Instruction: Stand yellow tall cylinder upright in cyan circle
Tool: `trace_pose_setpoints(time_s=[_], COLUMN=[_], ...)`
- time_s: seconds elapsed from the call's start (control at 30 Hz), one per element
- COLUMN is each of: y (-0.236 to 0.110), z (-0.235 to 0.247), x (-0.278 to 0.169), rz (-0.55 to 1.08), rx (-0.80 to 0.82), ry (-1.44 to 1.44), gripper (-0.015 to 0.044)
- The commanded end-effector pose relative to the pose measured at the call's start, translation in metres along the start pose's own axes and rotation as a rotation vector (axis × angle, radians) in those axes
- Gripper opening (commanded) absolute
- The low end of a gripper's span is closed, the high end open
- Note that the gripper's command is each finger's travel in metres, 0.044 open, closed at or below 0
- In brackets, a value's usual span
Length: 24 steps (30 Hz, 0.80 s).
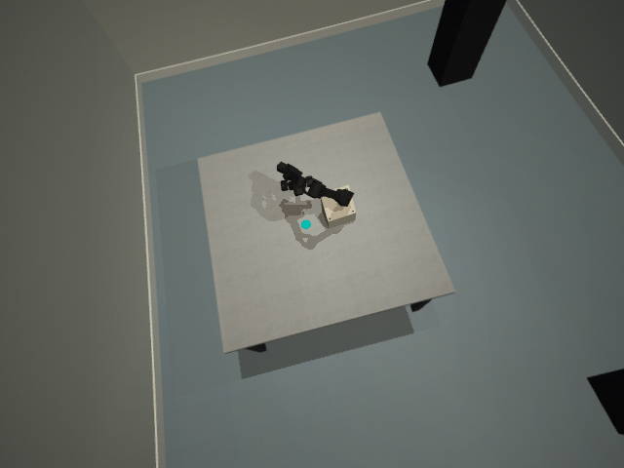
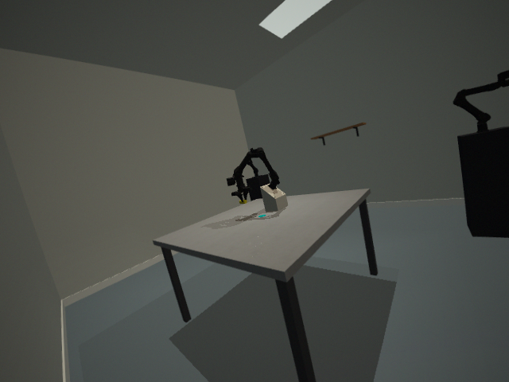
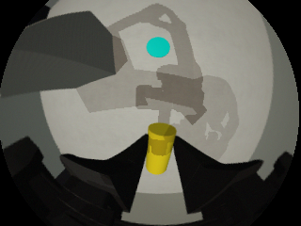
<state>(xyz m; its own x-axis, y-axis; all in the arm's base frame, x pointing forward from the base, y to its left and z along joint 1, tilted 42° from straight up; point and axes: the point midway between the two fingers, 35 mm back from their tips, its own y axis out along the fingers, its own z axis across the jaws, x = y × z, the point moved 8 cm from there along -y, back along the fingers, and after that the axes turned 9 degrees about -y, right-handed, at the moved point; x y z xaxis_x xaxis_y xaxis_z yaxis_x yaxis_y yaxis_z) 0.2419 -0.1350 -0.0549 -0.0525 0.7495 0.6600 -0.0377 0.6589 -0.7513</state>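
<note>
My gripper (image 3: 161,138) (image 2: 242,200) is shut on the yellow tall cylinder (image 3: 160,149) (image 2: 244,201) and holds it above the table, clear of the top. In the wrist view the cylinder sticks out forward from between the two dark fingers. The cyan circle (image 1: 305,224) (image 2: 262,216) (image 3: 158,47) lies flat on the table (image 1: 282,302), ahead of the gripper in the wrist view and beside the arm's base. In the top view the arm (image 1: 302,183) hides the cylinder.
The arm stands on a beige base block (image 1: 338,212) (image 2: 273,199), right next to the cyan circle. A dark box with a second arm (image 2: 485,181) stands off the table at the right. A wall shelf (image 2: 339,130) hangs at the back.
</note>
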Motion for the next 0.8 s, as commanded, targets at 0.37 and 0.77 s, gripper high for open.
trace_pose_setpoints(time_s=[0.37,0.77], y=[-0.005,-0.008], z=[-0.006,-0.011], x=[0.017,0.031], rz=[0.004,0.006], rx=[-0.001,-0.003], ry=[0.301,0.551], gripper=[0.0105,0.0105])
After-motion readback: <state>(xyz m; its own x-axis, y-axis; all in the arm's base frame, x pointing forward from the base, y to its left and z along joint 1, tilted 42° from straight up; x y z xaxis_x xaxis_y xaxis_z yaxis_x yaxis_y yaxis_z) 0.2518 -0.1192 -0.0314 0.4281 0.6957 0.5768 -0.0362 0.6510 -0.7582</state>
